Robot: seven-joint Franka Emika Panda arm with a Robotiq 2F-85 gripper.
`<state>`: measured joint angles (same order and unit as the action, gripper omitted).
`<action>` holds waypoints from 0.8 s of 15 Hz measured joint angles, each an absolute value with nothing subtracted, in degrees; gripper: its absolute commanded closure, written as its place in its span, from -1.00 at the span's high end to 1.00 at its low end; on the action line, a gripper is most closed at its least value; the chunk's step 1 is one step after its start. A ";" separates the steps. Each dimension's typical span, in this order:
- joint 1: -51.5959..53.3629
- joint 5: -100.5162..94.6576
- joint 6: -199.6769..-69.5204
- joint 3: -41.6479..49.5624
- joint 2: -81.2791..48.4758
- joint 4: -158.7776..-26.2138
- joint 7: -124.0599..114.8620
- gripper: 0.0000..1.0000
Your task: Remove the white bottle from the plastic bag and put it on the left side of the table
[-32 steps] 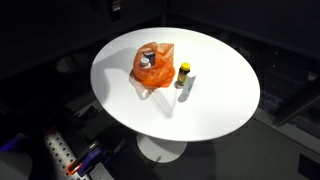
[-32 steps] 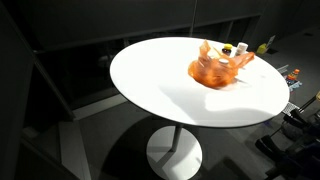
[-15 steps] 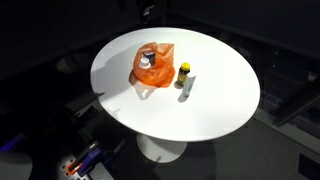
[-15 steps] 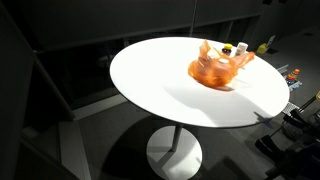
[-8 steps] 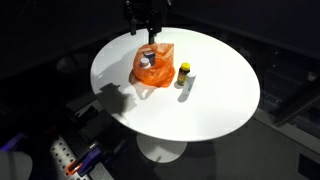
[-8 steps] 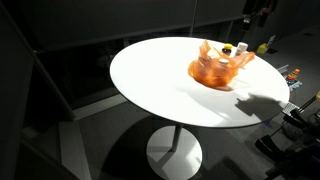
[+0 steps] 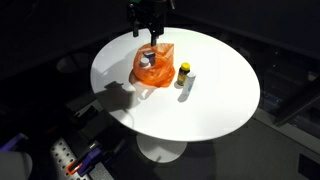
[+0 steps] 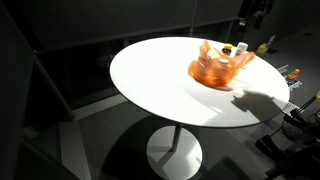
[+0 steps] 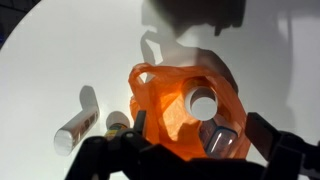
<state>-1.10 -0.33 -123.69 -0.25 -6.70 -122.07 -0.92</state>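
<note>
An orange plastic bag (image 7: pixel 152 70) lies on the round white table (image 7: pixel 215 95); it also shows in the other exterior view (image 8: pixel 214 68) and the wrist view (image 9: pixel 175 115). Its mouth is open. Inside it I see the round white end of the white bottle (image 9: pixel 203 101) and a clear grey container (image 9: pixel 221 139). The bottle shows faintly in an exterior view (image 7: pixel 148 62). My gripper (image 7: pixel 150 32) hangs above the bag, open and empty, apart from it. In the wrist view its fingers (image 9: pixel 205 145) straddle the bag from above. It also shows at the far edge in an exterior view (image 8: pixel 250 14).
A small yellow-capped bottle (image 7: pixel 183 71) stands just beside the bag, seen also in the wrist view (image 9: pixel 118 123). A white tube (image 9: pixel 75 131) stands next to it. The table (image 8: pixel 160 85) is ringed by dark floor and equipment.
My gripper has come into view from above and moved down toward the orange bag. Its shadow now falls on the table. The bag and bottles have not moved.
</note>
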 measured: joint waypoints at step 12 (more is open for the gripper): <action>-0.96 -0.11 -132.66 -0.87 -15.56 -122.12 4.86 1.00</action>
<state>-0.96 -0.11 -132.66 -0.87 -15.56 -122.12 4.86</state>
